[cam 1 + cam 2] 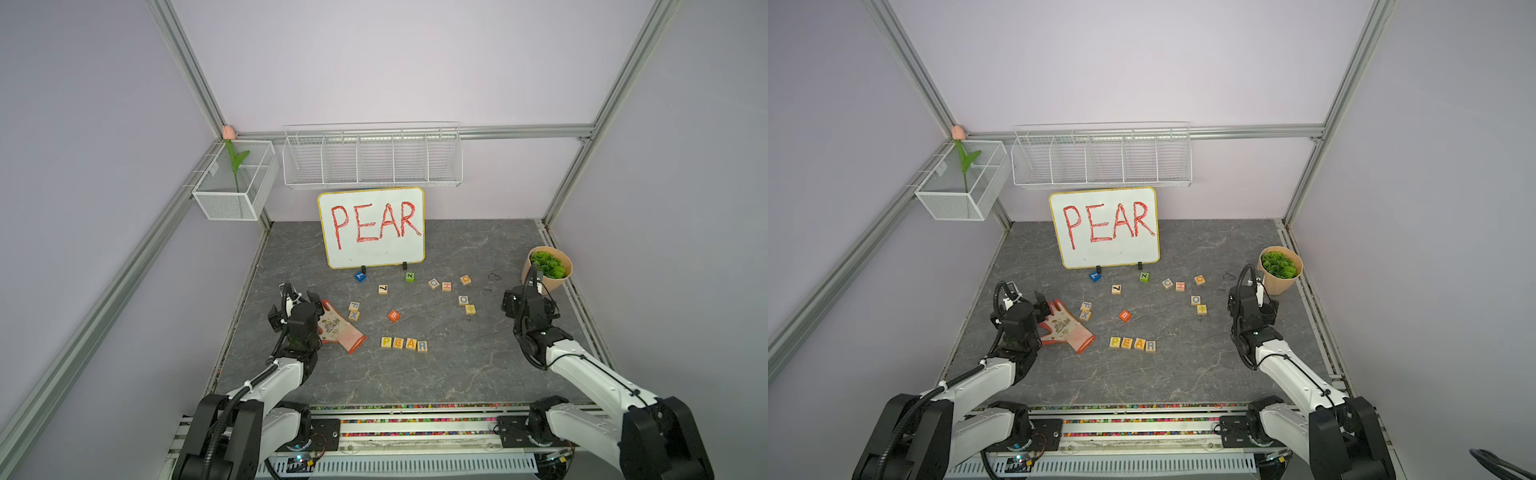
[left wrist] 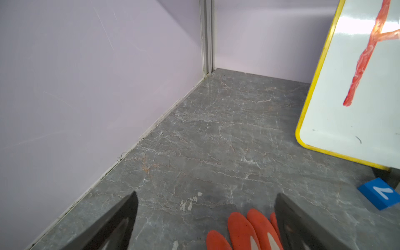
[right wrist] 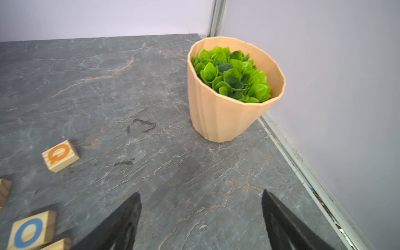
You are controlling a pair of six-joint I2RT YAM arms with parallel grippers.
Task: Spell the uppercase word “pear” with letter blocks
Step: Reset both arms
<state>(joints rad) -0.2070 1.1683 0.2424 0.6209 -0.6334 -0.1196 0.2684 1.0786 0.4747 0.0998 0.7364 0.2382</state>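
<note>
The four letter blocks lie side by side in a row reading P [image 1: 386, 342], E [image 1: 398, 343], A [image 1: 411, 343], R [image 1: 422, 345] on the grey stone table top, toward its front middle; both top views show them. My left gripper [image 2: 206, 194] hovers open at the left, well apart from the row. It holds nothing, and the orange fingertips of a glove [image 2: 249, 229] lie on the table beneath it. My right gripper [image 3: 200, 192] is open and empty at the right, over bare table in front of the plant pot [image 3: 223, 116].
A whiteboard [image 1: 372, 226] with PEAR in red stands at the back. Loose blocks lie between it and the row: blue [image 1: 360, 276], green [image 1: 410, 276], orange [image 1: 393, 316], and several lettered wooden ones [image 1: 446, 286]. The glove [image 1: 338, 328] lies left of the row. Wire baskets [image 1: 372, 160] hang on the walls.
</note>
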